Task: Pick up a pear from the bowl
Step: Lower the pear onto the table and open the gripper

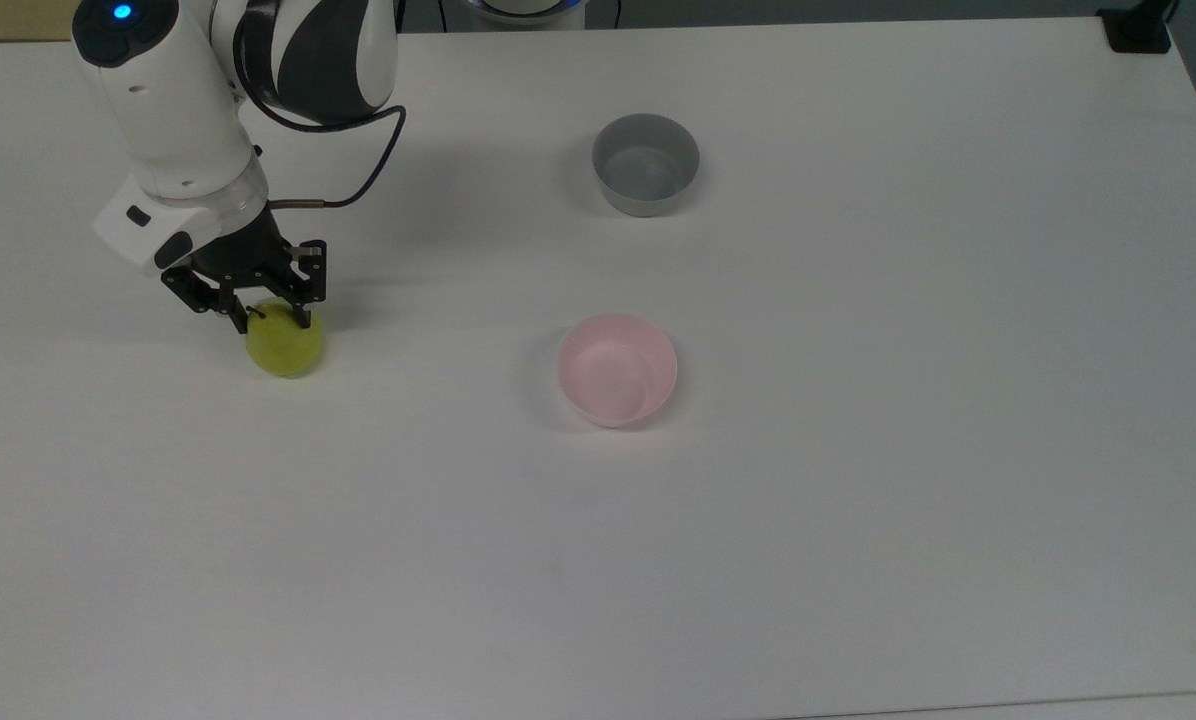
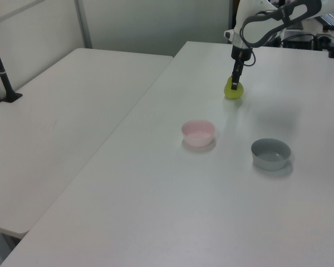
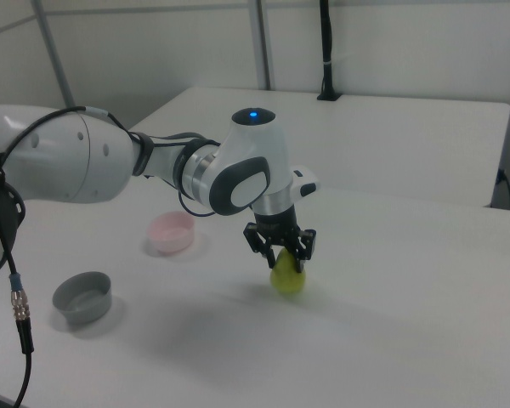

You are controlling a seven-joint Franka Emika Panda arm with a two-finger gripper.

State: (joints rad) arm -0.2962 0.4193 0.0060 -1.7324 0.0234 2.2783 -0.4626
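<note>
Releasing the pear [image 1: 285, 349] from above in the top view, the gripper [image 1: 271, 318] is opening its black fingers [image 1: 303, 314] on the fruit's upper part, one at each side of the stem, while the pear is sitting low on the white worktop [image 1: 858, 500] at the top view's left. The pink bowl [image 1: 617, 370] is standing empty near the middle, well apart from the pear, and the grey bowl [image 1: 645, 164] is standing further up, also empty. A black cable [image 1: 368, 165] is looping from the white arm [image 1: 173, 120] down toward the wrist. In the left view, the arm [image 2: 267, 16] is reaching down at the far end of the worktop [image 2: 172, 211], the gripper [image 2: 234, 84] is standing narrowly around the pear [image 2: 232, 90], and the fruit seems to be touching the surface; the pink bowl [image 2: 198, 132] and the grey bowl [image 2: 271, 153] are sitting nearer the camera. In the right view, the gripper [image 3: 286, 257] is pointing straight down with its fingers [image 3: 299, 262] around the top of the pear [image 3: 287, 278], whose underside is meeting its own shadow on the worktop [image 3: 408, 323]. The pink bowl [image 3: 171, 232] is lying beyond the arm [image 3: 110, 161] at the right view's left, and the grey bowl [image 3: 82, 296] is nearer the camera.
</note>
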